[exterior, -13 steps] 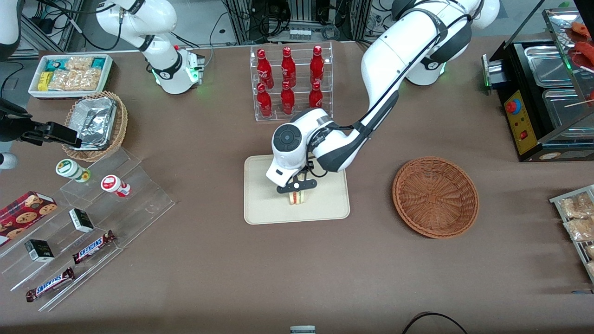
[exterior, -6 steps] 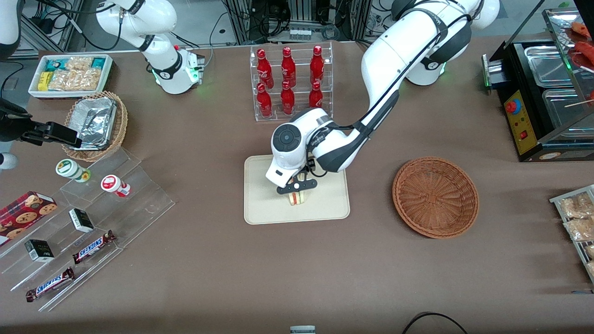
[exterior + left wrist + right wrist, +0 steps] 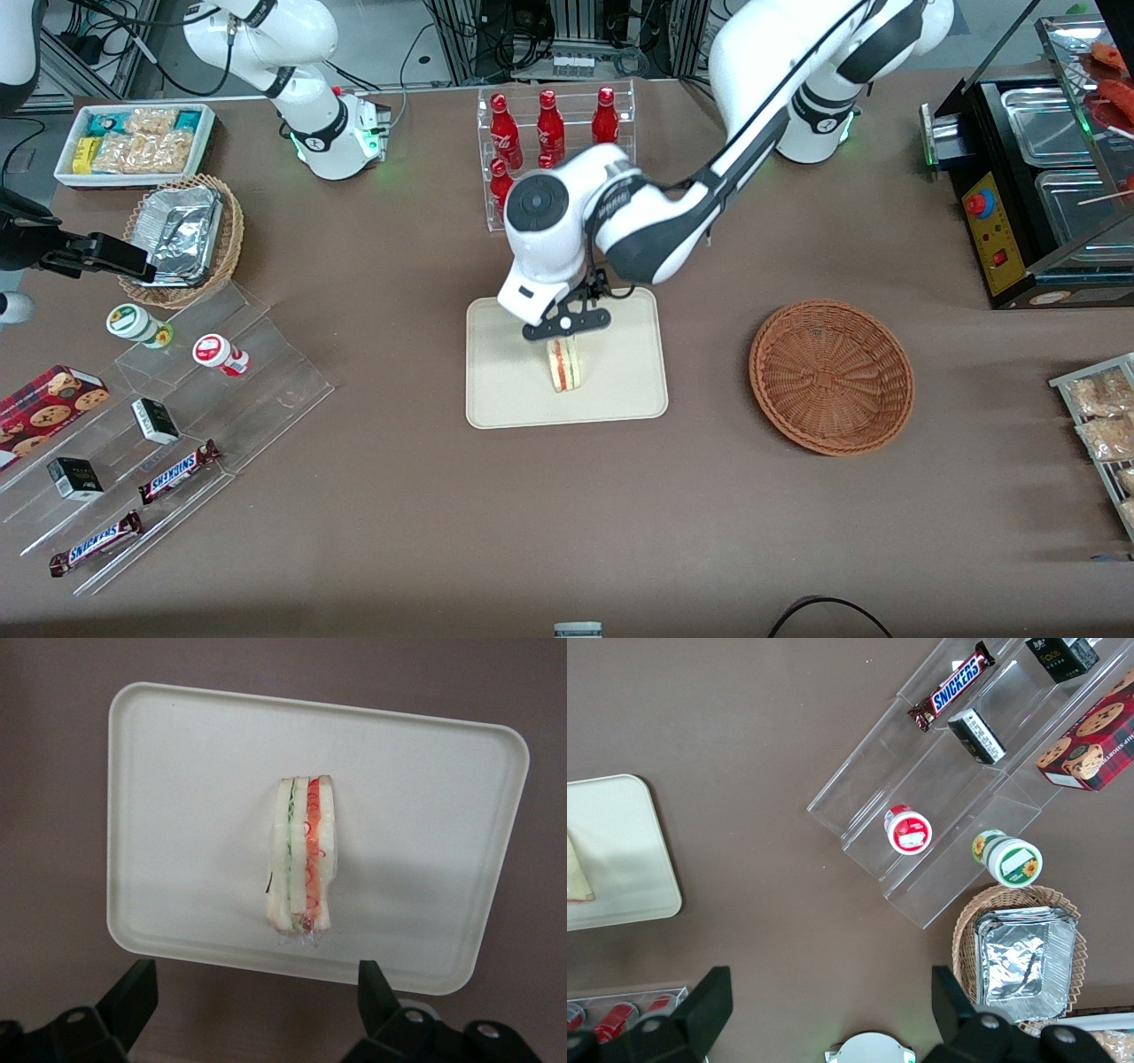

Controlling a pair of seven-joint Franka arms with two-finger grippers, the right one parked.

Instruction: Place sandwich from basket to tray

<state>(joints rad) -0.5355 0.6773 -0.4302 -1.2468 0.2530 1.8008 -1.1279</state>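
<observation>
Nearest the front camera is bare brown worktop (image 3: pixel 567 523), a matte cloth-like surface. On it lies the tray (image 3: pixel 505 399), flat, cream, smooth, with rounded corners and a low rim. The sandwich (image 3: pixel 564 363) stands on edge near the middle of that tray, a pale wedge in clear wrap; from my wrist I see its layers (image 3: pixel 303 855), white bread with a green line and a red one running along it. Nothing of mine touches it.

My fingers (image 3: pixel 565 324) hang above the sandwich, spread wide apart and holding nothing; both tips show dark and tapered from the wrist.

Toward my own end of the worktop sits the round basket (image 3: pixel 831 377), reddish-brown wicker woven in a spiral, shallow, with nothing in it.

I judge the placing done and the release made. What the next move calls for is only a clean lift straight away, so the wrap is not snagged and the wedge does not tip.
</observation>
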